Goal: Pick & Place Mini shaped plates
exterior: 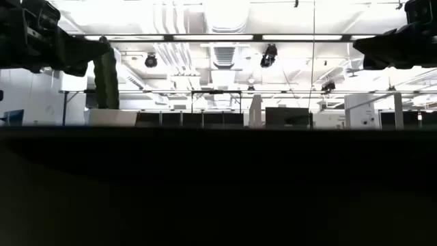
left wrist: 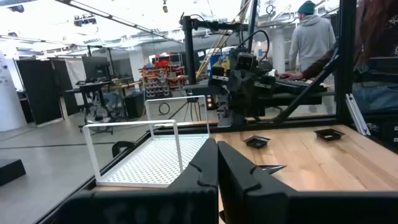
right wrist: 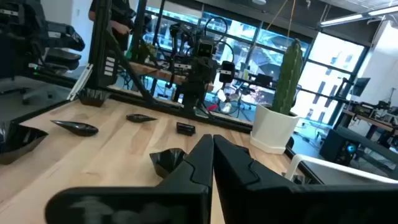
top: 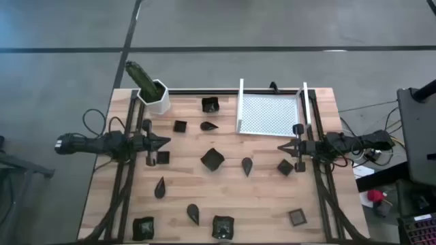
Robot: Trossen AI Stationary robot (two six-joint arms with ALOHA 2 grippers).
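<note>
White tray [top: 267, 113] sits bare; mini shaped plates [top: 212, 158] scattered on table [top: 266, 197], teardrop tips pointing assorted ways. Left gripper [top: 165, 143] and right gripper [top: 281, 147] both pinched closed, holding nothing.

From my low view the desk [exterior: 218, 191] is a black band hiding every plate. Overhead, two mini shaped plates [top: 223, 226] sit in full view at the near edge. The person [left wrist: 313, 37] behind the desk is partly blocked by framing.

Scattered mini shaped plates [top: 212, 158] across the table's middle, white tray [top: 268, 114] behind.
</note>
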